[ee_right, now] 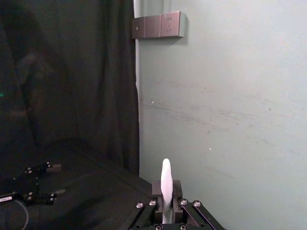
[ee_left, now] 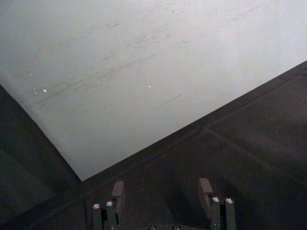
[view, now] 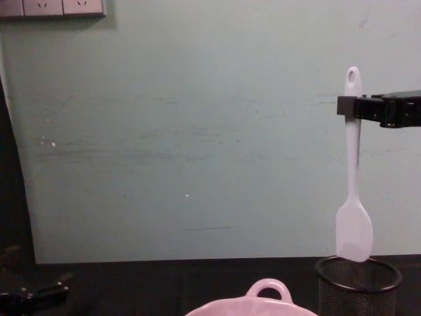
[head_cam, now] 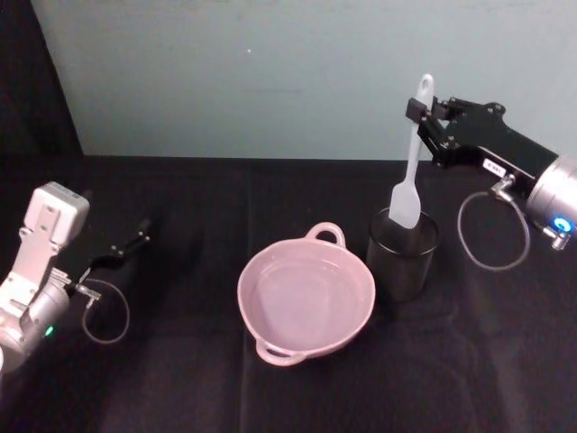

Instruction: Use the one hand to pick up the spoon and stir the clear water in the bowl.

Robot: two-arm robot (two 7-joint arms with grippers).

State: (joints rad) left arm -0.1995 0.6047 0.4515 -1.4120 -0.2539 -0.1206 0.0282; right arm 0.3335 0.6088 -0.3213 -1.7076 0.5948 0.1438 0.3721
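Upper right in the head view, the black angular right gripper (head_cam: 420, 112) pinches the long slim white spoon (head_cam: 410, 171) below its holed end. The blade hangs at the rim of the black wire-mesh cup (head_cam: 403, 266); whether it dips inside is unclear. The pale pink round bowl (head_cam: 242, 290) sits at centre. The left gripper (head_cam: 142, 236) rests spread at left.

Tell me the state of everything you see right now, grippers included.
Right gripper: shut on the spoon near its handle's end, above the mesh cup.
Spoon: held upright, blade down, tip about level with the cup's rim.
Mesh cup: upright on the table.
Bowl: upright, holding clear water, nothing in it.
Left gripper: open, parked at the left.
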